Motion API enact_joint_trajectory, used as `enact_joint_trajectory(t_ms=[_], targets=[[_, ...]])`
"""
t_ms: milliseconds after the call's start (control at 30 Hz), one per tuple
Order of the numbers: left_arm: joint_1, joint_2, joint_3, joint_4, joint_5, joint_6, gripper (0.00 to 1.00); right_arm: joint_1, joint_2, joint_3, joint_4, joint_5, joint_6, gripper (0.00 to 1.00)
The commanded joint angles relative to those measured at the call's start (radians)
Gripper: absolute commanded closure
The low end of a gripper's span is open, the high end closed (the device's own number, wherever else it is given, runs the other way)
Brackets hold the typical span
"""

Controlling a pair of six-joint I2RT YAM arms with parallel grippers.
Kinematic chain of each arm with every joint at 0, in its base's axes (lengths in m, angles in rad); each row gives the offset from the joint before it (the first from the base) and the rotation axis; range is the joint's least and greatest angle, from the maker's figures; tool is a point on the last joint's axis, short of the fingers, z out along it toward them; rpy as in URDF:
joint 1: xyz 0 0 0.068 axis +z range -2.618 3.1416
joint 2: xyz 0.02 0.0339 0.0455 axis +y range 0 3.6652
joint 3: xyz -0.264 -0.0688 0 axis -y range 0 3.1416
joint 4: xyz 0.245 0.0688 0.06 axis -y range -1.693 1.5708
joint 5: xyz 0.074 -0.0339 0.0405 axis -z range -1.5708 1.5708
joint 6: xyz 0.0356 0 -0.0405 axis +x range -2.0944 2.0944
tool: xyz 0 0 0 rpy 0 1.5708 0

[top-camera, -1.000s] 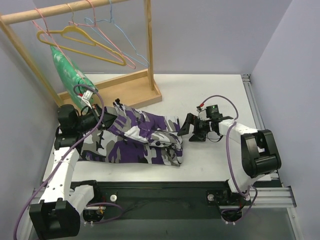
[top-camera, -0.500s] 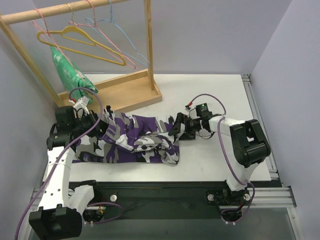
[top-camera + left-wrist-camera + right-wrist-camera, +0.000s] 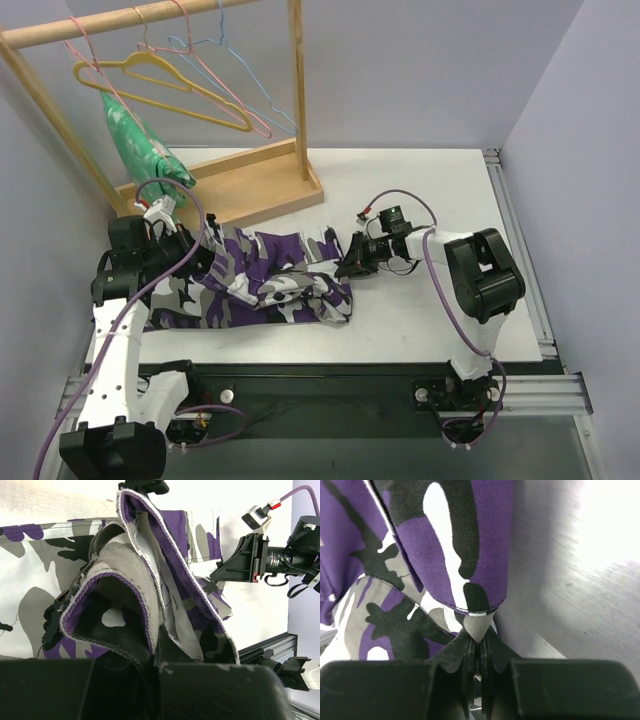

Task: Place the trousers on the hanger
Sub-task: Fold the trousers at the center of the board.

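Note:
The camouflage trousers (image 3: 262,285) lie bunched across the left half of the table. My left gripper (image 3: 196,256) is shut on their left end, and folds of cloth (image 3: 125,580) rise straight out of its jaws (image 3: 156,652). My right gripper (image 3: 350,264) sits at the trousers' right end. It is shut on a corner of the hem (image 3: 478,625), pinched between the fingers (image 3: 460,652) just above the table. The yellow hanger (image 3: 170,88) hangs on the wooden rail at the back left, apart from both grippers.
A wooden rack with a tray base (image 3: 262,186) stands at the back left. Pink hangers (image 3: 243,106) and a blue hanger (image 3: 262,92) share the rail, and a green-and-white garment (image 3: 136,140) hangs below. A metal rail (image 3: 512,230) edges the table's right side.
My right gripper moved left to the trousers' hem and shut on it. The trousers' right end was drawn slightly left and bunched; my left gripper kept its hold.

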Motion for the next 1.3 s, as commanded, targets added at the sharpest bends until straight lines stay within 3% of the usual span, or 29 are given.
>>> enact_joint_trajectory(t_ms=[0, 233, 267, 400, 567, 667, 767, 800, 900, 1033, 1267], targets=[[0.006, 0.000, 0.023, 0.097, 0.027, 0.028, 1.00, -0.025, -0.042, 0.037, -0.009, -0.038, -0.003, 1.00], [-0.119, 0.103, 0.049, 0.142, -0.073, 0.073, 1.00, -0.234, -0.185, 0.039, -0.262, 0.028, -0.155, 1.00], [-0.209, 0.123, 0.066, 0.166, -0.094, 0.070, 1.00, -0.263, -0.200, 0.033, -0.281, 0.031, -0.185, 1.00], [-0.395, 0.273, 0.095, 0.313, -0.151, 0.000, 1.00, -0.415, -0.280, 0.034, -0.385, 0.072, -0.271, 1.00], [-0.534, 0.437, 0.197, 0.430, -0.182, -0.033, 1.00, -0.602, -0.323, 0.059, -0.505, 0.238, -0.333, 1.00], [-0.578, 0.519, 0.284, 0.455, -0.160, -0.031, 1.00, -0.650, -0.309, 0.078, -0.532, 0.316, -0.331, 1.00], [-0.590, 0.582, 0.400, 0.410, -0.143, -0.008, 1.00, -0.651, -0.280, 0.100, -0.548, 0.336, -0.342, 0.82], [-0.590, 0.601, 0.427, 0.409, -0.133, -0.008, 1.00, -0.651, -0.265, 0.102, -0.549, 0.335, -0.339, 0.61], [-0.590, 0.625, 0.494, 0.404, -0.088, -0.005, 1.00, -0.651, -0.248, 0.108, -0.549, 0.313, -0.339, 0.36], [-0.589, 0.649, 0.569, 0.386, -0.033, -0.020, 1.00, -0.662, -0.222, 0.121, -0.551, 0.274, -0.331, 0.28], [-0.574, 0.626, 0.586, 0.484, 0.111, -0.146, 1.00, -0.671, -0.162, 0.157, -0.546, 0.155, -0.325, 0.27]])
